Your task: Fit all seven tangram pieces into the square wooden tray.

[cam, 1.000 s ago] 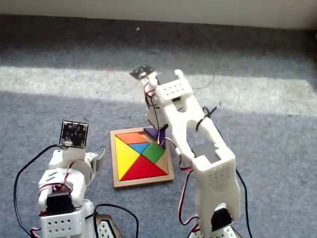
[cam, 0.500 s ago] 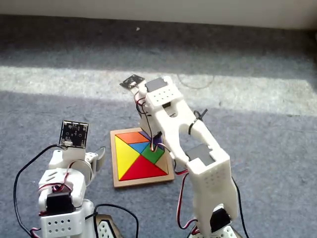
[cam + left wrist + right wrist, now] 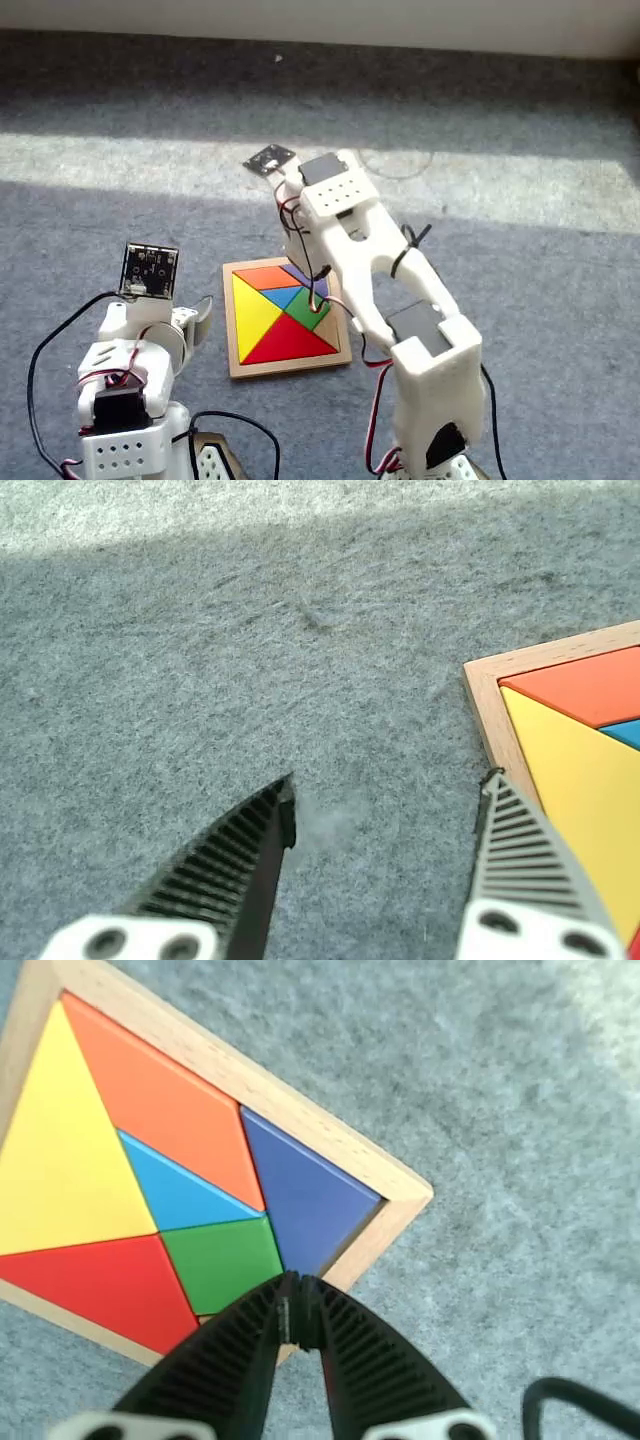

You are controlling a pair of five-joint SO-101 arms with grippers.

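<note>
The square wooden tray (image 3: 285, 366) lies on the grey carpet between the arms. In it lie flat a yellow triangle (image 3: 60, 1160), an orange piece (image 3: 165, 1100), a blue triangle (image 3: 180, 1195), a green piece (image 3: 225, 1260), a red triangle (image 3: 100, 1285) and a purple piece (image 3: 300, 1205). My right gripper (image 3: 298, 1305) is shut with nothing in it, its tips over the tray's rim (image 3: 400, 1195) beside the green and purple pieces. My left gripper (image 3: 388, 790) stands open over bare carpet just outside a corner of the tray (image 3: 480, 675).
Grey carpet runs all round the tray, with a sunlit band (image 3: 120, 160) across the far side. Black cables (image 3: 60, 340) trail beside the left arm's base. The right arm (image 3: 370, 260) overhangs the tray's right side.
The right arm shifted only slightly over the tray. The purple piece, earlier at the tray's far right corner under the gripper, now lies flat inside it. The left arm stayed still.
</note>
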